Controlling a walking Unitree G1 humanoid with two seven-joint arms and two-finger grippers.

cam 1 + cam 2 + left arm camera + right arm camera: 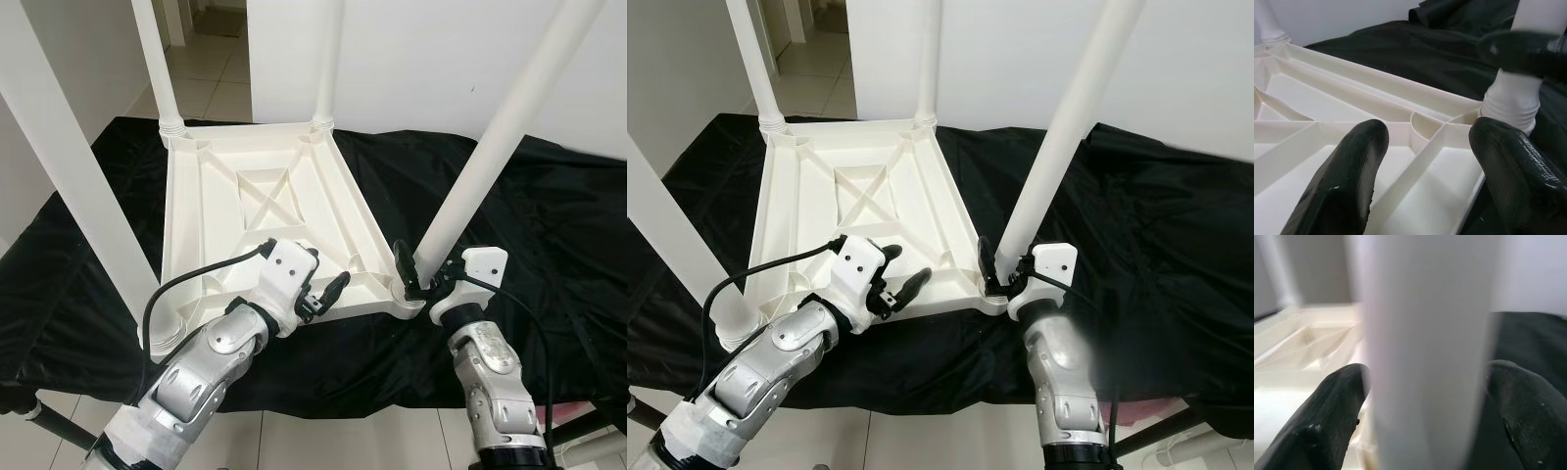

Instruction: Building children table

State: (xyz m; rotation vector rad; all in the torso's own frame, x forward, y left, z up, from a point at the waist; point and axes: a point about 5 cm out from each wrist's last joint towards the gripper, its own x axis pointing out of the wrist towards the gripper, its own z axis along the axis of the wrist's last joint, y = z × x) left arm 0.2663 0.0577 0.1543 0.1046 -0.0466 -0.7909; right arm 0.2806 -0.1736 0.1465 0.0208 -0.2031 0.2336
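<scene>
step: seat last leg | tabletop (265, 211) upside down on desk (549, 225), near front edge | right gripper (415, 273) closed around leg (470, 186) near socket | left gripper (323, 291) open, empty, over tabletop front rim | tip: keep leg vertical, brace the rim

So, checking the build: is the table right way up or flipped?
Flipped. The white plastic tabletop lies with its ribbed underside up on the black cloth, legs pointing upward; the right pincer straddles the near-right white leg.
</scene>
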